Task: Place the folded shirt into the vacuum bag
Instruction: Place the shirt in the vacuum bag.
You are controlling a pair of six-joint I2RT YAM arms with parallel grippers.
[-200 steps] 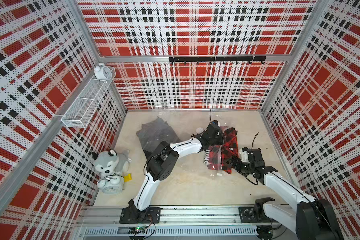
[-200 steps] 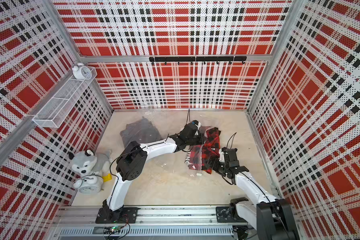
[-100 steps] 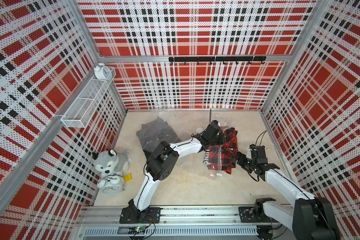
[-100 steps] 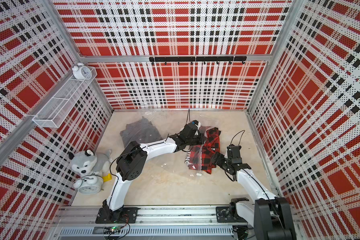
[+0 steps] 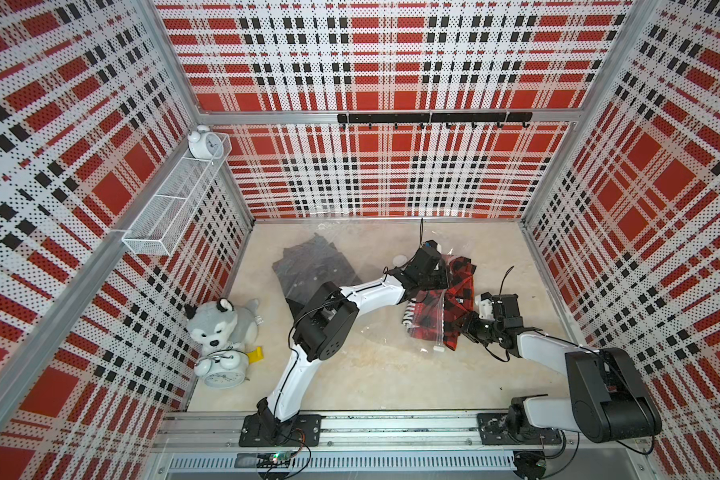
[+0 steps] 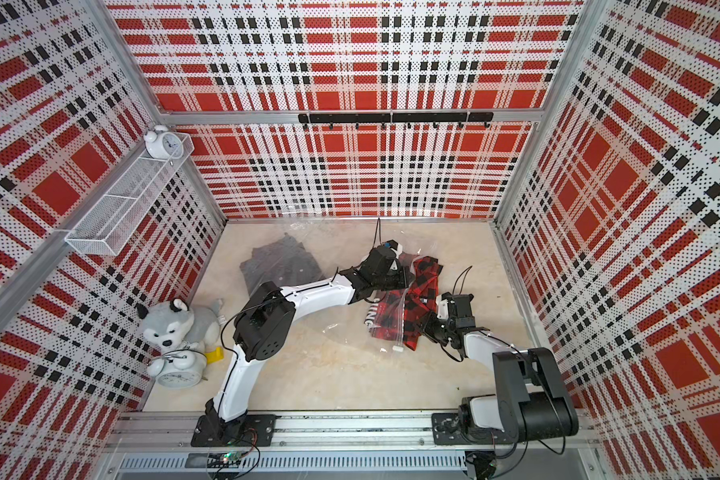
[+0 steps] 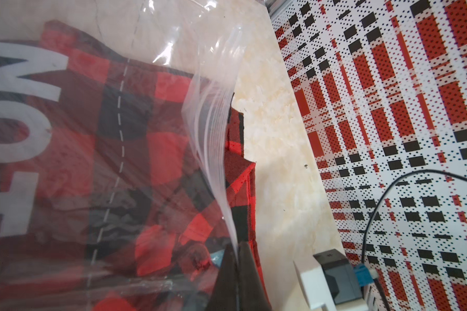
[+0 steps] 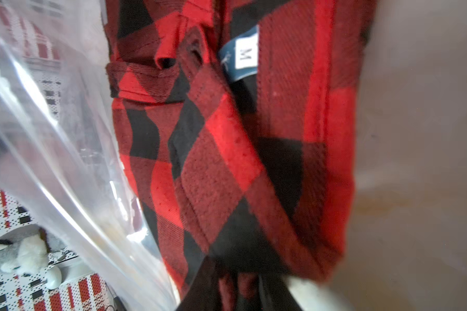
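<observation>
Right wrist view, red-black checked shirt (image 8: 227, 161) pinched in right tool (image 8: 237, 272), left tool (image 7: 236, 254) pinching clear vacuum bag (image 7: 213, 121).

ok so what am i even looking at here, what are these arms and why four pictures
A left arm and a right arm, both robotic, are bolted at the front of a table. Two pictures look down from overhead, almost the same view; two come from cameras on the arms' wrists. On the table lie a clear vacuum bag, a red plaid shirt partly covered by its plastic, a dark garment, and a toy husky beside an alarm clock. The left end effector pinches the bag's edge; the right end effector is closed on the shirt's fabric.
</observation>
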